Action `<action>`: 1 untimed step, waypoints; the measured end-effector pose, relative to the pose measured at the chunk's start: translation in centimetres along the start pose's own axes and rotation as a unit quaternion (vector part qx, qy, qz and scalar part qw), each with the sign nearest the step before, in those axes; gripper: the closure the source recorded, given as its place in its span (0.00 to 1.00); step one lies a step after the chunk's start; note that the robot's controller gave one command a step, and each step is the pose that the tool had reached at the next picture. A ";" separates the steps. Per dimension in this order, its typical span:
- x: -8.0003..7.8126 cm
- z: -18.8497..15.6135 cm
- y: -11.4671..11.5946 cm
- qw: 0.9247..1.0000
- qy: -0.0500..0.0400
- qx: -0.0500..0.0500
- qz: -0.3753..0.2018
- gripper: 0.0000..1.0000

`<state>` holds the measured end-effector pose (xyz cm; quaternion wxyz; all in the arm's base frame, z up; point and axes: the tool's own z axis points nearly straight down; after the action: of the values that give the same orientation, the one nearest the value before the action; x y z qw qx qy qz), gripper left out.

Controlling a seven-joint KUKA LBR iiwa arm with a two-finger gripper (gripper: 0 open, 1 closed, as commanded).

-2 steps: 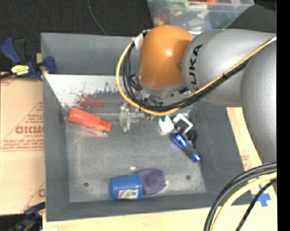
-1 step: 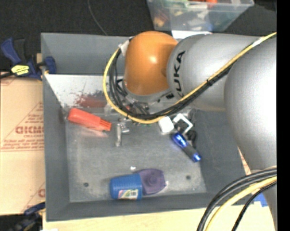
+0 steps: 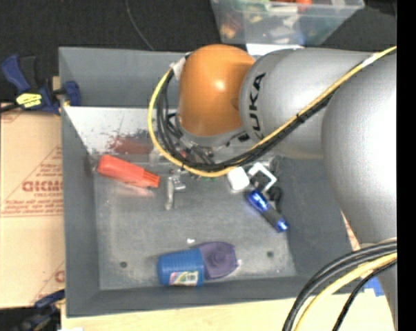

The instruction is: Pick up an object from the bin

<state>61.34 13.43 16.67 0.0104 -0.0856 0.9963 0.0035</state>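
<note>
A grey metal bin (image 3: 125, 234) is seen from above. A silver robot arm (image 3: 318, 109) with a rounded orange wrist cover (image 3: 211, 88) reaches in from the right. Its gripper (image 3: 171, 193) hangs low over the bin floor, left of centre. The two thin metal fingers appear drawn together, with nothing between them.

Just to the gripper's left lies the nearest item, an elongated orange plastic piece (image 3: 127, 171), possibly a marker or tool handle. It is thicker at its left end and tapers toward the right. It lies slanted at the foot of the back wall, its narrow end closest to the gripper but apparently not touching it.

The likely trouble is that the fingers, pressed together and off to one side, could come down beside the orange piece, nudge it against the wall, and close on air. Its smooth, tapered shape could also slip out of a pinch near the tip.

A blue pen-like tool with a white end (image 3: 265, 204) lies under the arm, and a blue and purple bottle (image 3: 196, 265) lies near the front wall.
</note>
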 end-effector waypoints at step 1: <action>-2.5 2.3 2.2 1.000 -0.003 -0.001 0.029 0.00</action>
<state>63.43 16.04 14.47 0.0133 -0.0566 0.9983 0.0052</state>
